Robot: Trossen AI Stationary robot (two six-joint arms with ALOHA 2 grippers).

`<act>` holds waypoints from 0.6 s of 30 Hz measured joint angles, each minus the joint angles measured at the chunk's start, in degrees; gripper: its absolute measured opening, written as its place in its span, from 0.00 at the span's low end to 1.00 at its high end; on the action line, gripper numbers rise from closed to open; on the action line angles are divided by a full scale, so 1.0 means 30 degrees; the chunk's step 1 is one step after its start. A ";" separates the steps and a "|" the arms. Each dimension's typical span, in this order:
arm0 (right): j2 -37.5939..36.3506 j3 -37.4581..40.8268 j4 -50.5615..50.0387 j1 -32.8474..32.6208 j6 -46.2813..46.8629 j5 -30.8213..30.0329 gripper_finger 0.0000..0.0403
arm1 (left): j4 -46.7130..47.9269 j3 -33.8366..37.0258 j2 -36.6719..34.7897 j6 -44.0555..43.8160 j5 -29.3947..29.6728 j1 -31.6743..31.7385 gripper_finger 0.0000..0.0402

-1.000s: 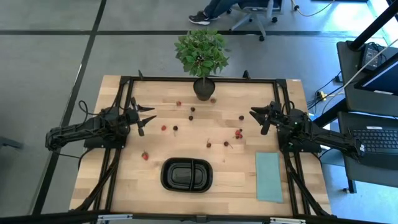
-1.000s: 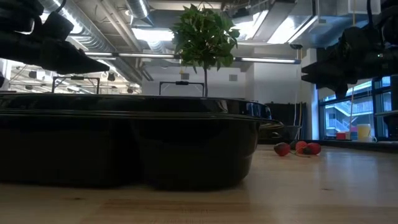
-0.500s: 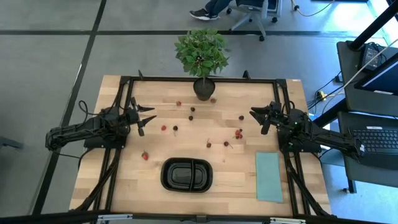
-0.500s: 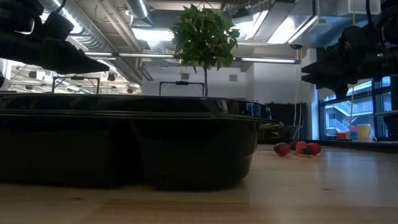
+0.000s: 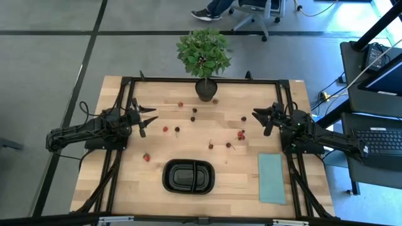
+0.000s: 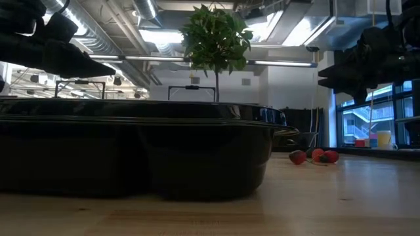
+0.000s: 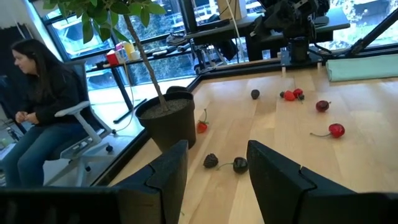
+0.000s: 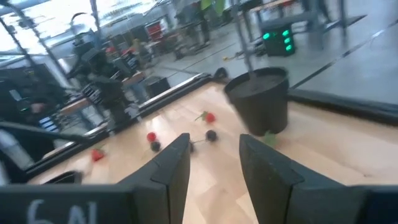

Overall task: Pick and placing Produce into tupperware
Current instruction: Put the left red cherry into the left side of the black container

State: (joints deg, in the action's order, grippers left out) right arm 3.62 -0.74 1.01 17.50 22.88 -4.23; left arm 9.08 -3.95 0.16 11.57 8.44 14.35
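Both end effectors, left (image 5: 146, 118) and right (image 5: 262, 120), are hovering with fingers apart, empty; the cherries (image 5: 240, 135) between them, light, slippery and easily bruised, are likely wanting gentle mid-body pinches before reaching the tray (image 5: 188, 176)

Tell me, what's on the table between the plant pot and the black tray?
In the high view, little cherries lie on bare wood between the plant pot and the black tray.
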 joint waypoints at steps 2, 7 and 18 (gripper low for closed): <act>0.0005 -0.0002 -0.0085 0.0000 0.0107 0.0869 0.35 | -0.0007 0.0000 -0.0003 -0.0619 0.0062 0.0000 0.40; 0.0005 0.0002 0.0290 -0.0325 -0.1870 0.3494 0.35 | -0.0066 0.0000 -0.0004 -0.1959 0.0629 0.0002 0.40; 0.0005 0.0010 0.3005 -0.1497 -0.3917 0.3846 0.35 | -0.0138 0.0000 0.0904 -0.1683 0.1541 0.0007 0.40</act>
State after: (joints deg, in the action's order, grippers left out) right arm 3.64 -0.71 10.03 13.01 11.13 7.31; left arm 8.67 -3.95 2.87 6.52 13.06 14.37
